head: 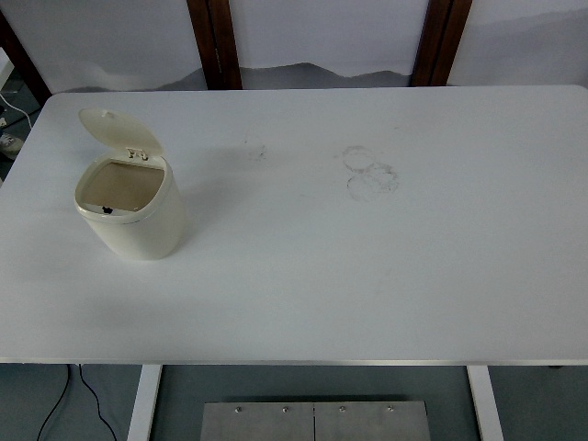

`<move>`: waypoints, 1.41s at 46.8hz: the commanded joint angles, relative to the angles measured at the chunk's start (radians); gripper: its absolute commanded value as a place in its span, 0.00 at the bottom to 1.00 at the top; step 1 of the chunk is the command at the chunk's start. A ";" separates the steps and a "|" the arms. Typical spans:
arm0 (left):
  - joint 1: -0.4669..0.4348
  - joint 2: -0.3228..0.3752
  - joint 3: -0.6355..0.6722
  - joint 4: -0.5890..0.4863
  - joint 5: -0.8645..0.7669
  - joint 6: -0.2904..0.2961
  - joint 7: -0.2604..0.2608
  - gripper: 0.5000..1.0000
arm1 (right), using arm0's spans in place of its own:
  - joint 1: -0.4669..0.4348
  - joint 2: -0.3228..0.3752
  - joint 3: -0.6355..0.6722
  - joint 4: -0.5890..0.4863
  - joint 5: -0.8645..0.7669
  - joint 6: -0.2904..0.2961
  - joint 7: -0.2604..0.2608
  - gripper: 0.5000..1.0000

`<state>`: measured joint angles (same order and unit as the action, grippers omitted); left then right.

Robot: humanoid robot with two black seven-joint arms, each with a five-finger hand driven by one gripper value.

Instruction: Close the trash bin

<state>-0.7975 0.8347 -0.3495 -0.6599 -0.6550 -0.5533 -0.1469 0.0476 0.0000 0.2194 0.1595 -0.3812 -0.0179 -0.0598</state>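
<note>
A small cream trash bin stands on the left part of the white table. Its round lid is swung up and back on the hinge at the far rim, so the bin's mouth is open. A small dark bit shows at the mouth's near rim. Neither of my arms nor hands is in view.
Faint grey ring marks and a smudge lie on the table's far middle. Two dark wooden posts stand behind the far edge. A cable and a metal base plate show below the near edge.
</note>
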 commanded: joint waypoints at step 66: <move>-0.621 0.090 0.355 -0.385 0.577 0.156 0.303 1.00 | 0.001 0.000 0.000 0.000 -0.001 0.001 0.000 0.99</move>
<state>-1.3512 0.9395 -0.0770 -1.0438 -0.0816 -0.3859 0.1415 0.0492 0.0000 0.2193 0.1596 -0.3820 -0.0175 -0.0600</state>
